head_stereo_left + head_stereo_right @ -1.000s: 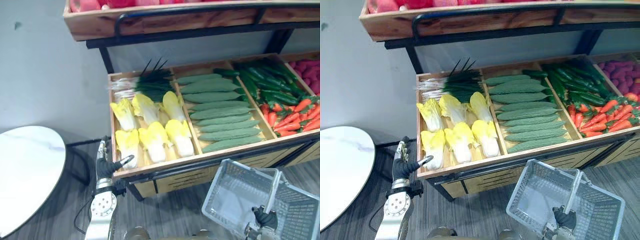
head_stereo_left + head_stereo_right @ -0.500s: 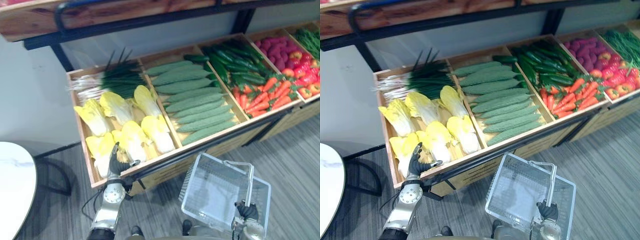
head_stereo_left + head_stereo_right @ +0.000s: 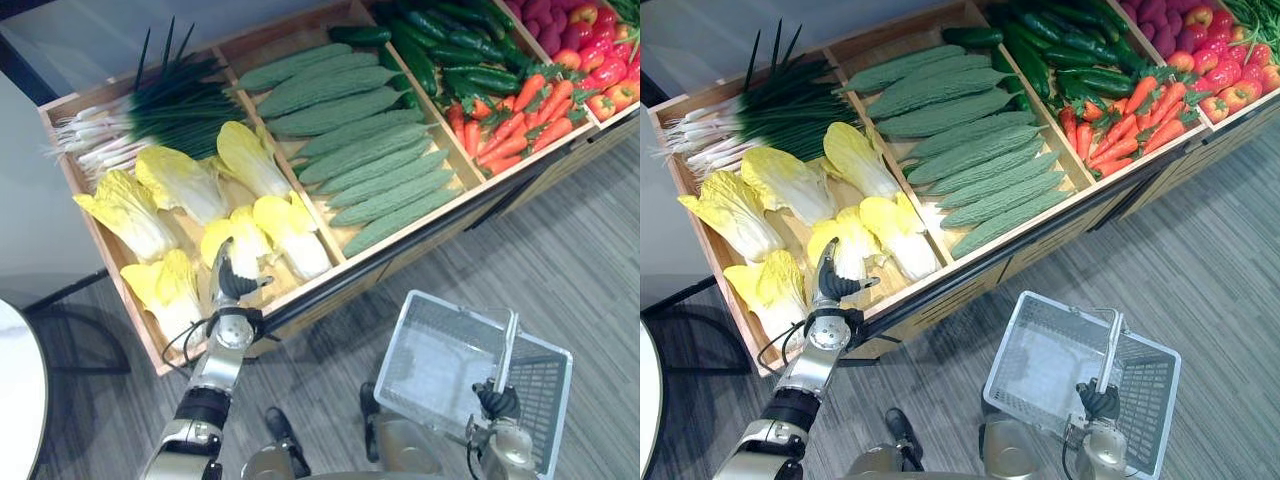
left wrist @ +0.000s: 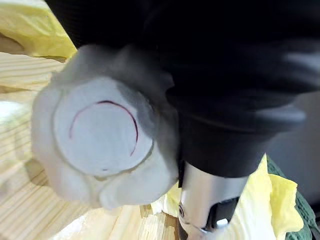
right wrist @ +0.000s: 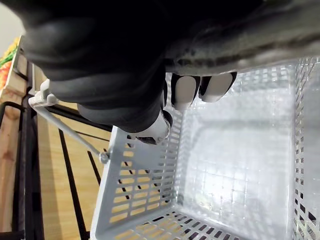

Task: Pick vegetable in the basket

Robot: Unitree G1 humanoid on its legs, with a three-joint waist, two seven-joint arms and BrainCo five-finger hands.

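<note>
The mesh basket (image 3: 399, 345) is held by its handle (image 3: 509, 345) in the curled right hand (image 3: 497, 401); the left hand (image 3: 236, 284) is open around a napa cabbage (image 3: 240, 238)

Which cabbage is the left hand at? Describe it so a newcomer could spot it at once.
In the wooden crate, find the leftmost compartment, with spring onions at the back and six yellow-leaved cabbages in two rows. It is the middle cabbage of the front row, the one with the left hand at its white stem end.
</note>
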